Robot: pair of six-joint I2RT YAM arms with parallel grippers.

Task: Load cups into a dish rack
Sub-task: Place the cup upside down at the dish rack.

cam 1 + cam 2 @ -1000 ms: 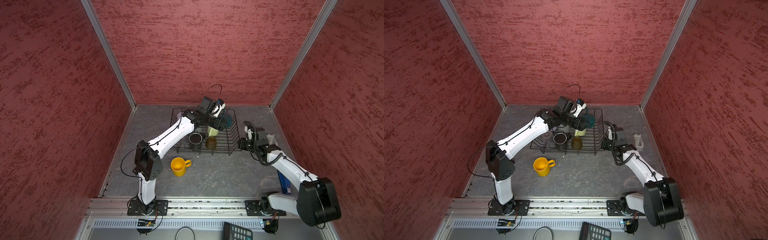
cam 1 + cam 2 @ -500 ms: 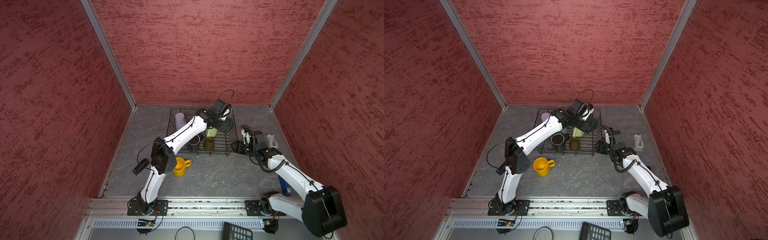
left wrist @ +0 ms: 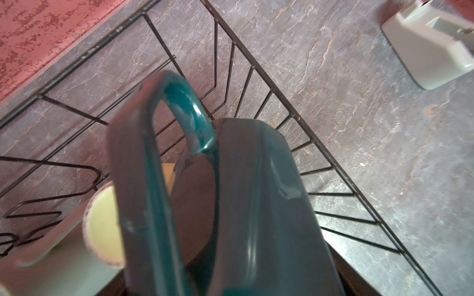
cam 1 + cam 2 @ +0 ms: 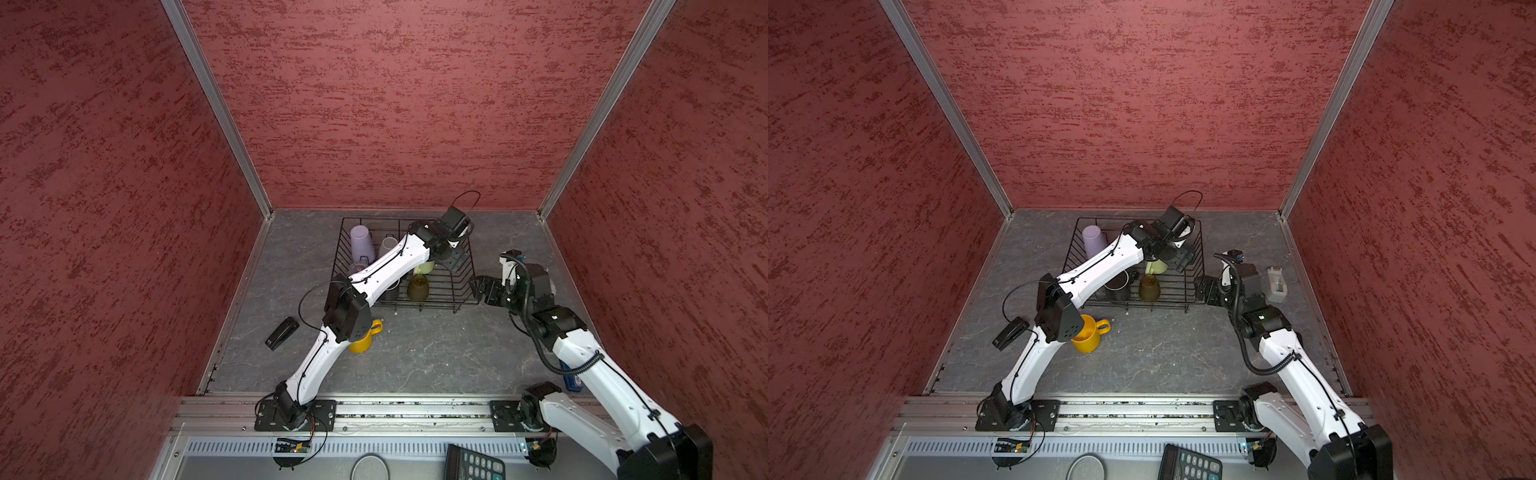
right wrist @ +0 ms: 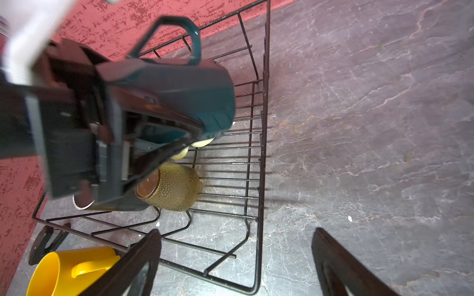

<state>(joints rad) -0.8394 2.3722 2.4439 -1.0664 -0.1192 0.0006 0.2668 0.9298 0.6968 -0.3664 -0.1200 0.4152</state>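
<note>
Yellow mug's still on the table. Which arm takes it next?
Probably right: the right pincer is open and empty beside the dish rack, with the yellow mug in its wrist view. The left pincer is shut on the teal mug over the rack.

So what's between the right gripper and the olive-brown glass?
Only the dish rack's side wires and floor bars, no other cup; the right wrist view shows it.
</note>
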